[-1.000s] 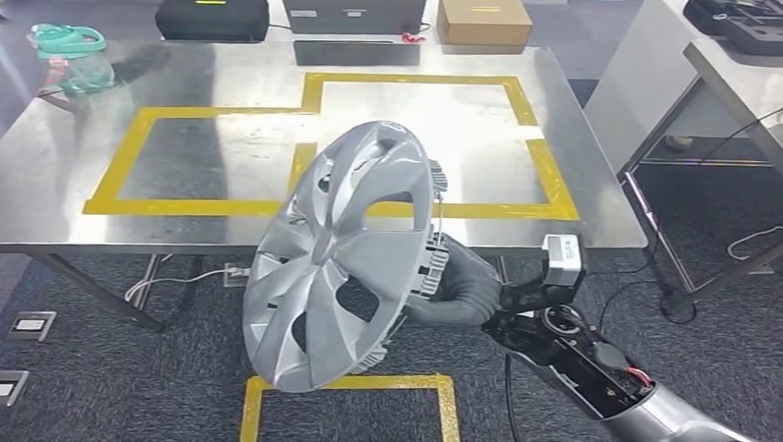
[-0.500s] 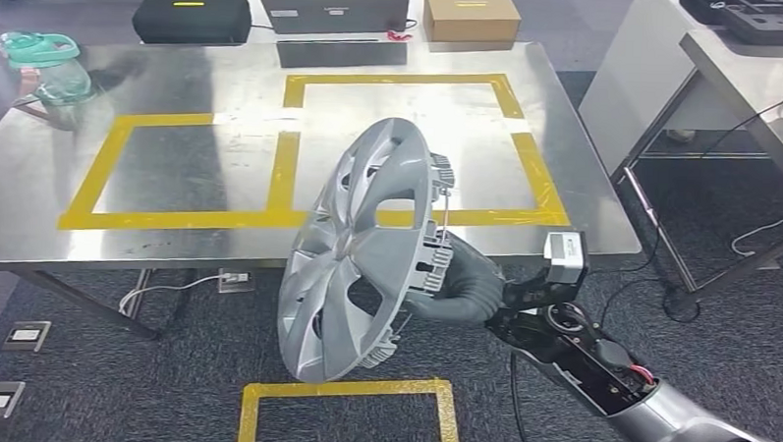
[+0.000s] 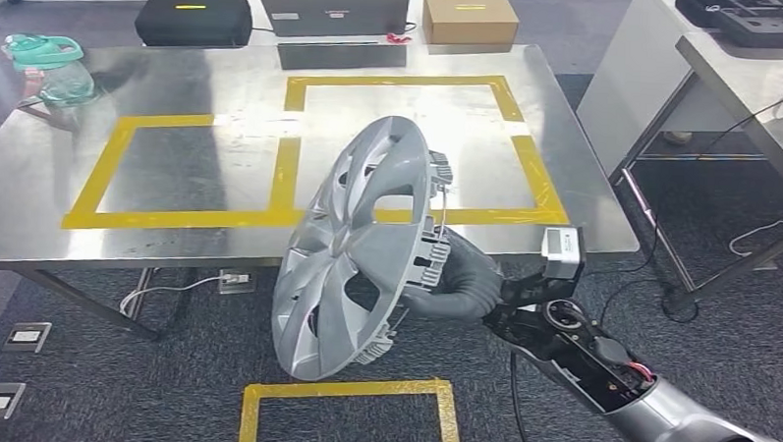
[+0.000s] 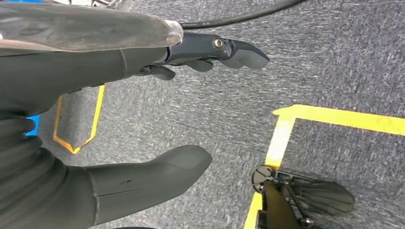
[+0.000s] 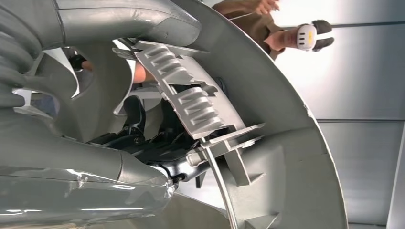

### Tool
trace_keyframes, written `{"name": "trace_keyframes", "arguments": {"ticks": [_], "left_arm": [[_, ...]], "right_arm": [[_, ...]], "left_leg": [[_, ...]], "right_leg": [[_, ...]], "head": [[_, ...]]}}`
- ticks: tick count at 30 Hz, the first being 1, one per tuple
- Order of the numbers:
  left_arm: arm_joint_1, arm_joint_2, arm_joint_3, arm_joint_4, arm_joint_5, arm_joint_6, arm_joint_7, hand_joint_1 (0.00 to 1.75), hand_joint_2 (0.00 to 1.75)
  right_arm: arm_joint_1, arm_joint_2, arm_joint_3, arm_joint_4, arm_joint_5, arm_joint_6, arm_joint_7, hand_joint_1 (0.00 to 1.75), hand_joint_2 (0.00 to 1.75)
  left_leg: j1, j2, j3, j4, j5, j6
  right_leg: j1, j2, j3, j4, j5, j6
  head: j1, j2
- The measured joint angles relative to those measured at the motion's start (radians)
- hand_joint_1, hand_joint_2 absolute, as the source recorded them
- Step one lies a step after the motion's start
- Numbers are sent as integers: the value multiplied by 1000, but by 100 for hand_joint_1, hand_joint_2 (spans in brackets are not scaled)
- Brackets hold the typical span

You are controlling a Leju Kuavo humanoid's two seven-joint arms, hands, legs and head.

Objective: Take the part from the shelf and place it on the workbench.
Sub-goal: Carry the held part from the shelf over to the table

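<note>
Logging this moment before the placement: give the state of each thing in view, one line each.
hubcap: held on edge, tilted, off the table, not yet placed
right hand: grips the hubcap from behind, fingers at the clips on its rim
left hand: holds nothing, fingers apart, over the carpet
workbench: bare inside the yellow tape outlines
laptop: open
cardboard box: closed

This looks like a robot test lab. A big shiny metal table (image 3: pixel 220 225) has yellow tape boxes (image 3: pixel 302 149) on it. Behind the table sit a laptop (image 3: pixel 332 7) and maybe a cardboard box (image 3: pixel 470 17).
</note>
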Motion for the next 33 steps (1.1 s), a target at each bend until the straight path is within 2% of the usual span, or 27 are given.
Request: {"name": "trace_keyframes", "arguments": {"ticks": [23, 33], "left_arm": [[0, 17, 0, 0, 29, 10, -11, 0, 175], [0, 17, -8, 0, 29, 6, -9, 0, 175]], "right_arm": [[-24, 0, 1, 17, -13, -11, -18, 175, 175], [-23, -2, -1, 18, -1, -43, -17, 175, 175]], "left_leg": [[-1, 0, 0, 0, 0, 0], [-1, 0, 0, 0, 0, 0]], "right_leg": [[-2, 0, 0, -1, 0, 1], [-2, 0, 0, -1, 0, 1]], "head": [[0, 0], [0, 0]]}}
